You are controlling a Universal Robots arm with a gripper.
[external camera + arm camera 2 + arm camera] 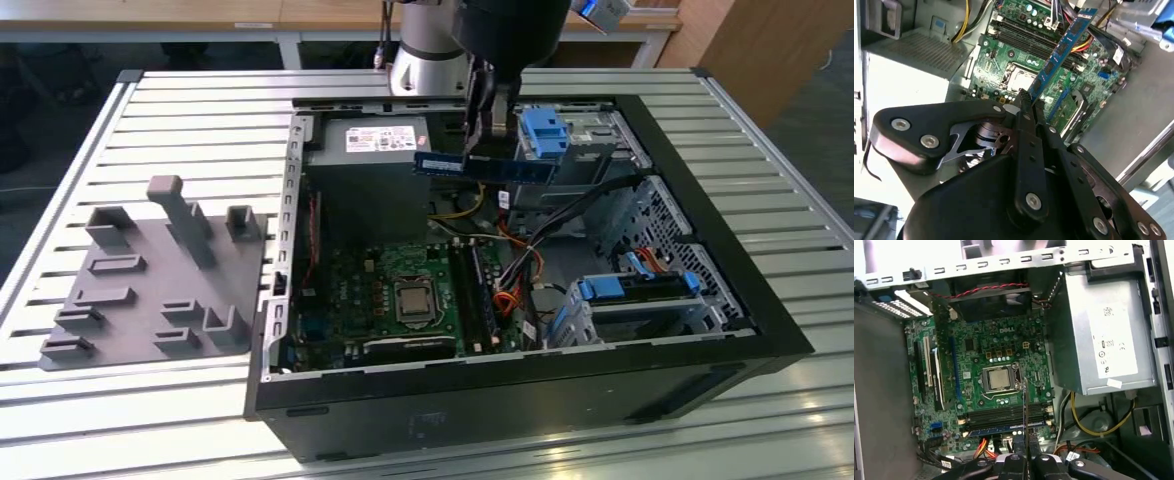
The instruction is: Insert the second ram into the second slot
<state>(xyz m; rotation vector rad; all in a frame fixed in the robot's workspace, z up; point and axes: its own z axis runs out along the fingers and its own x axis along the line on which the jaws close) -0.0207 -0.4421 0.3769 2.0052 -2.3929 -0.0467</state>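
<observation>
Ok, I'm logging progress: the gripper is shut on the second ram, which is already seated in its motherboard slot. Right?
Not seated. In the exterior view the gripper is shut on the second ram, but holds it in the air above the open case, clear of the motherboard.

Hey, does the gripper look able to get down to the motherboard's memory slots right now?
Probably yes. The gripper, shut on the second ram, hangs above the open case, and the memory slots lie uncovered below. Orange cables close beside them might crowd the approach.
</observation>
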